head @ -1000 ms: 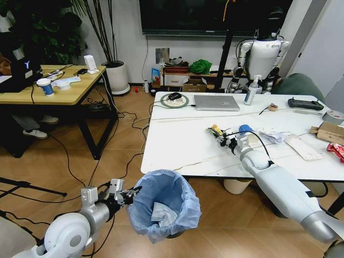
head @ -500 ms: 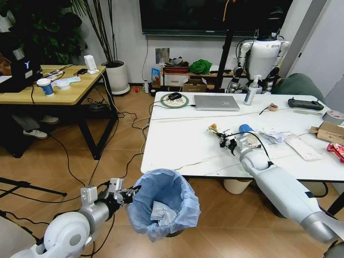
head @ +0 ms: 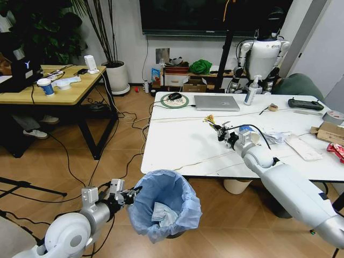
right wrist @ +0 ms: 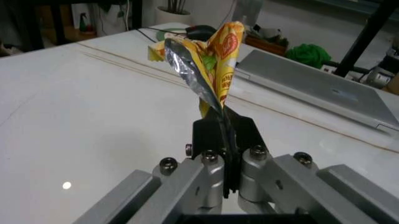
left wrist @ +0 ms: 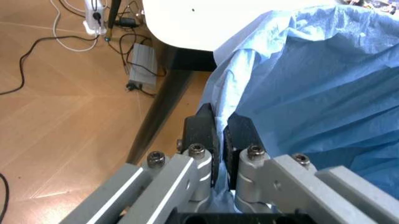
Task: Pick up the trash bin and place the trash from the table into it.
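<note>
My left gripper (head: 130, 195) is shut on the ruffled rim of the trash bin (head: 164, 204), which hangs in front of the table (head: 183, 142) with white paper inside. In the left wrist view the black fingers (left wrist: 206, 128) pinch the blue bag (left wrist: 311, 88). My right gripper (head: 217, 129) is shut on a yellow snack wrapper (head: 208, 120), lifted above the tabletop. The right wrist view shows the wrapper (right wrist: 209, 60) standing up from the closed fingers (right wrist: 224, 130). More trash lies at the table's right: a blue paper cup (head: 246, 129), white wrappers (head: 302, 146), brown cardboard (head: 329, 131) and a red packet (head: 337, 150).
A silver laptop (head: 216, 102), a mouse on a round pad (head: 174, 99), a spray bottle (head: 251, 91) and a black controller (head: 305, 103) sit at the table's far side. A wooden table (head: 48, 86) stands at the left. Cables cross the floor (head: 121, 134). Another robot (head: 263, 56) stands behind.
My right gripper has risen and moved away from me over the table with the yellow wrapper in it. The left gripper and the bin have stayed put.
</note>
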Controlling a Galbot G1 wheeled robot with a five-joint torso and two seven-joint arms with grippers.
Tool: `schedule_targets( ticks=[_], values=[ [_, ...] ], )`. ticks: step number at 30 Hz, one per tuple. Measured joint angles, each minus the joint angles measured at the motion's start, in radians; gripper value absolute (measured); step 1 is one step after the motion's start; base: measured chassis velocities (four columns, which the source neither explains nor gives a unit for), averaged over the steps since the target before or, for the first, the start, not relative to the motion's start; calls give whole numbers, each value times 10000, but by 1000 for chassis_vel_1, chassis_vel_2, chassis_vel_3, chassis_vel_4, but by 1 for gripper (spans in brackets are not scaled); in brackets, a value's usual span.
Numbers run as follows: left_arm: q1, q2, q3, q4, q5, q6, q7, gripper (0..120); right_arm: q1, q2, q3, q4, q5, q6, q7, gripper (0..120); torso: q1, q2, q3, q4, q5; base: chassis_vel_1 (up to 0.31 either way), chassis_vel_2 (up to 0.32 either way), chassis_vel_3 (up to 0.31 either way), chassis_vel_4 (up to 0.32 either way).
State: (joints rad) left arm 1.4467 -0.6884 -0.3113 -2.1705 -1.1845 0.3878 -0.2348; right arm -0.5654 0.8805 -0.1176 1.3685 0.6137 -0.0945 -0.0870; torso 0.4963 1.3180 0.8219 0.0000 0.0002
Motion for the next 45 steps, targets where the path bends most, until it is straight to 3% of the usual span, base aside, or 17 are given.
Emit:
schedule_targets(
  ticks=[4, 5, 6, 7, 12, 15, 24, 32, 40, 42, 45],
  values=[
    [-8, -11, 11, -21, 4, 0, -1, 0, -206, -281, 100, 483, 112, 16, 6, 0, 0, 0, 0, 1, -1, 0, 0, 0, 0],
    [18, -53, 17, -58, 11, 0, -2, 0, -826, -1000, 266, 2038, 542, 63, -15, 0, 1, 0, 0, 0, -3, 0, 0, 0, 0],
    [25, -59, 17, -60, 15, 0, -1, 0, -991, -1158, 276, 2419, 621, 98, -21, 0, 0, 0, 0, -1, -2, 0, 0, 0, 0],
    [35, -66, 17, -74, 17, 0, 0, 0, -1571, -1682, 302, 3774, 811, 292, -77, 0, 0, 0, -1, -2, -1, 0, 0, 0, 0],
    [43, -63, 16, -110, 17, -2, -8, 0, -2299, -2400, 97, 5585, 1220, 506, -173, 0, -2, 1, -2, -2, -2, 0, 0, 0, 0],
    [46, -46, 3, -113, 15, -3, -28, 0, -2487, -2961, -698, 7000, 1335, 723, -296, 0, -2, 1, -2, 0, -4, 0, 0, 0, 0],
    [-42, -92, 0, -50, -54, -8, -36, 0, -2009, -3539, -2383, 7819, 876, 1400, -968, 0, 0, 0, 0, 1, -2, 0, 0, 0, 0],
    [-57, -78, -35, -94, -104, -8, -45, 0, -2237, -4014, -2645, 7673, -184, 1985, -1612, 0, 0, 0, 0, -1, -2, 0, 0, 0, 0],
    [-110, -103, -17, -110, -153, -8, -92, 0, -2156, -3974, -2698, 7395, -530, 2117, -1762, 30, 1, -2, 0, 1, -2, 0, 0, 0, 0],
    [-113, -108, -15, -106, -153, -8, -93, 0, -2157, -3969, -2691, 7365, -534, 2117, -1761, 32, 1, -2, 0, 1, -2, 0, 0, 0, 0],
    [-129, -145, 0, -76, -152, -8, -96, 0, -2189, -3942, -2643, 7287, -540, 2117, -1751, 47, 1, -2, 0, 0, -2, 0, 0, 0, 0]
  ],
)
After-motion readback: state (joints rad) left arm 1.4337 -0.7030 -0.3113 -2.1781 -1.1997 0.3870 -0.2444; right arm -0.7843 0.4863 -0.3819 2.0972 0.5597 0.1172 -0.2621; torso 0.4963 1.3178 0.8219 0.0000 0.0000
